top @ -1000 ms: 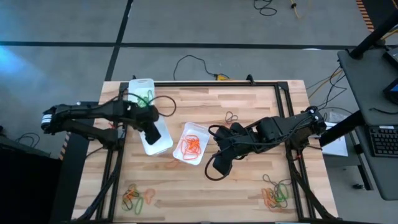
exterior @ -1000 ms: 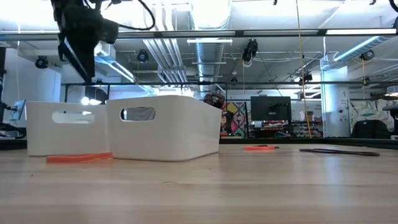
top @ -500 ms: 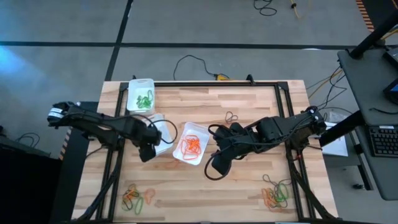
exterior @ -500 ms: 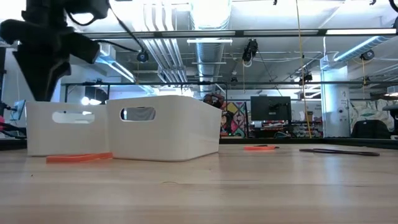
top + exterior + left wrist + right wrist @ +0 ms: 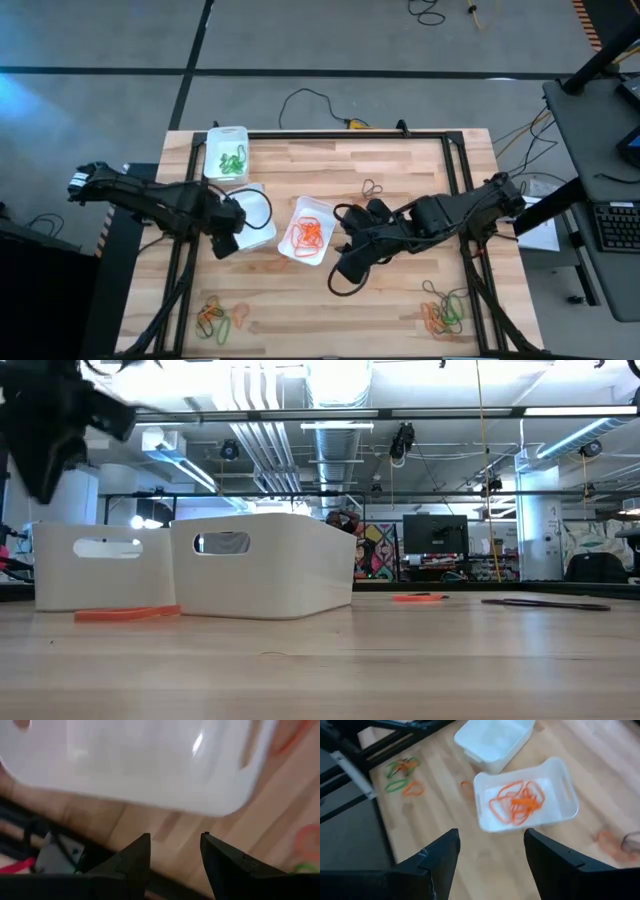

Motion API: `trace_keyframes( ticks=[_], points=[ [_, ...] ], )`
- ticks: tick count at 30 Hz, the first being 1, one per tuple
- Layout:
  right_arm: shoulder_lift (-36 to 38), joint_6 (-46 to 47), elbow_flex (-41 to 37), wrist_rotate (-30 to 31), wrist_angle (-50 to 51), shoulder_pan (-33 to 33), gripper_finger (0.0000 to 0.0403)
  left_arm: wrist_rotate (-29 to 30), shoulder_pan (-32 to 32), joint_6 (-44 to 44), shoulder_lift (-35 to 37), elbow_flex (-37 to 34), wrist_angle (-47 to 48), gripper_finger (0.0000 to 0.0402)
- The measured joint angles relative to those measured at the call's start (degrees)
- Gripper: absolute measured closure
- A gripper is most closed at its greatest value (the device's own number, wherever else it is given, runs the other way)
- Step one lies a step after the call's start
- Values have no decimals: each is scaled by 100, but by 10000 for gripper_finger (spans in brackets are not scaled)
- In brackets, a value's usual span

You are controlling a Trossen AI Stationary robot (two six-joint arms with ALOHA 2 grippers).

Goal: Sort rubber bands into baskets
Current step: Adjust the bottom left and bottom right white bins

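Three white baskets stand on the table. The far-left one (image 5: pixel 226 152) holds green rubber bands, the centre one (image 5: pixel 308 230) (image 5: pixel 525 800) holds orange rubber bands, and the one between them (image 5: pixel 257 213) (image 5: pixel 140 765) shows nothing inside. My left gripper (image 5: pixel 222 243) (image 5: pixel 172 850) points down, open, over bare wood by that basket's near-left corner, with nothing between its fingers. My right gripper (image 5: pixel 350 265) (image 5: pixel 490 850) hangs open above the table, to the right of the centre basket and nearer the near edge.
Loose piles of orange and green bands lie near the table's near-left corner (image 5: pixel 215 315) (image 5: pixel 402 770) and near-right corner (image 5: pixel 445 312). A single band lies toward the far side (image 5: pixel 373 187), another by the centre basket (image 5: pixel 465 785). Black frame rails (image 5: pixel 185 270) run along both sides.
My left gripper has gone from above the middle-left basket toward the table's near and left edges, sinking a little and turning somewhat. It has stayed open. My right gripper has kept its place.
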State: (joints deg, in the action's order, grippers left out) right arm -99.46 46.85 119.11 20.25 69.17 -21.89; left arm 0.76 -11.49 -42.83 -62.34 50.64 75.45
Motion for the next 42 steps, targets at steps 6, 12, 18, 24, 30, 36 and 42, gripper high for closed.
trace_keyframes(
  ticks=[6,12,18,24,30,36,42],
  points=[
    [0,-751,-790,570,-920,164,188,846,22,0,-39,20,-1159,244],
    [-2,-1094,-1950,669,-2276,792,188,984,243,762,-829,-301,-1238,244],
    [-343,-1084,-2677,210,-3003,1128,188,1070,249,1137,-1184,-653,-1128,244],
    [-1021,-1210,-2588,-412,-3041,1209,188,1058,249,944,-1021,-665,-530,244],
    [-1258,-1134,-2568,-633,-2489,1217,188,1059,243,613,-595,-403,-214,244],
    [-1276,-1140,-2583,-646,-1597,1246,188,1049,148,212,-153,238,-294,244],
    [-1072,-850,-2586,-481,-1302,1373,188,1036,-382,619,38,739,-1857,244]
  ],
)
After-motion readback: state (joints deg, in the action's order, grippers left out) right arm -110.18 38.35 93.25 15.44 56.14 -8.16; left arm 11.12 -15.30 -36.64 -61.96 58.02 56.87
